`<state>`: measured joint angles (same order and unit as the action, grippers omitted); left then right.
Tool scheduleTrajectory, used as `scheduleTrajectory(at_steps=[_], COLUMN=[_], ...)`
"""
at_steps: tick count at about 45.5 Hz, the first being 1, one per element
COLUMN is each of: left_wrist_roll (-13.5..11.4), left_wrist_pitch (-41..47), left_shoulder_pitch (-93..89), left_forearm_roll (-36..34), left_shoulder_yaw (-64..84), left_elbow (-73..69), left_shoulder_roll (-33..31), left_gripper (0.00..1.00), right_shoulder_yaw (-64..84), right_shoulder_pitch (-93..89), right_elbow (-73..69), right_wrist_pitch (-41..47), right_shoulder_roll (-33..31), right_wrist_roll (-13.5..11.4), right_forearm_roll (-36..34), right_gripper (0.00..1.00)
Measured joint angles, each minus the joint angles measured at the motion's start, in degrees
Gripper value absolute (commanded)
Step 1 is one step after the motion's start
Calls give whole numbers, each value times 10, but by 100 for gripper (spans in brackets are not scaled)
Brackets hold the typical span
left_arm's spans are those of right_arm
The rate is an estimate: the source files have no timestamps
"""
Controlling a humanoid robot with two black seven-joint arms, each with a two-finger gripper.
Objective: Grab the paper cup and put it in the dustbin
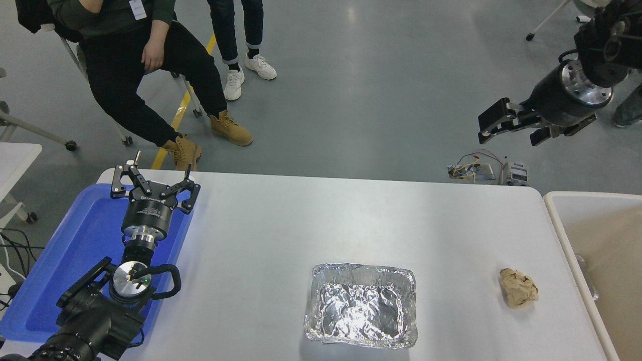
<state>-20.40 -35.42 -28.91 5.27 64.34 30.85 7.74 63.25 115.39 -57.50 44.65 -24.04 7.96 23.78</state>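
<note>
From my station I see the right hand point(506, 131) raised high at the upper right, out beyond the far edge of the white counter point(281, 225), hanging over the grey floor with nothing between its fingers; they stand apart, released. The left hand point(154, 186) sits parked at the lower left over the blue tray point(75, 250), its fingers spread wide and empty. I cannot find the paper cup anywhere on the counter, and I cannot tell whether it lies in the dustbin point(562, 235). That dustbin stands at the counter's right end, its thick off-white rim touching or just beside the counter edge, its beige inside only partly in view; something small and glassy shows low against its inner left wall, too unclear for me to name. On the counter, a crinkled foil tray point(361, 306) rests near the front middle, and a crumpled brown paper ball point(518, 288) lies to its right, near the dustbin but apart from it. Past the far edge a small tangle of wires and boards point(484, 170) lies on the floor. At the top left one person sits on a chair point(65, 40), wearing tan boots point(229, 128), and a second person stands just beside in white shoes point(248, 75).
</note>
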Motion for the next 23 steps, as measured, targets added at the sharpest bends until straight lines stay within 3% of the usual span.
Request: scheduleTrajectory(at_steps=[23], left_wrist_roll=[-1], left_wrist_pitch=[0], left_shoulder_pitch=[0], left_forearm_roll=[0], left_shoulder_yaw=[0], left_elbow=[0], left_shoulder_roll=[0], left_gripper=[100], right_shoulder_yaw=[13], right_shoulder_pitch=[-11], right_elbow=[-43], right_wrist_pitch=[3], right_shoulder_roll=[13], right_wrist_roll=[0], right_forearm_roll=[7], right_gripper=[100])
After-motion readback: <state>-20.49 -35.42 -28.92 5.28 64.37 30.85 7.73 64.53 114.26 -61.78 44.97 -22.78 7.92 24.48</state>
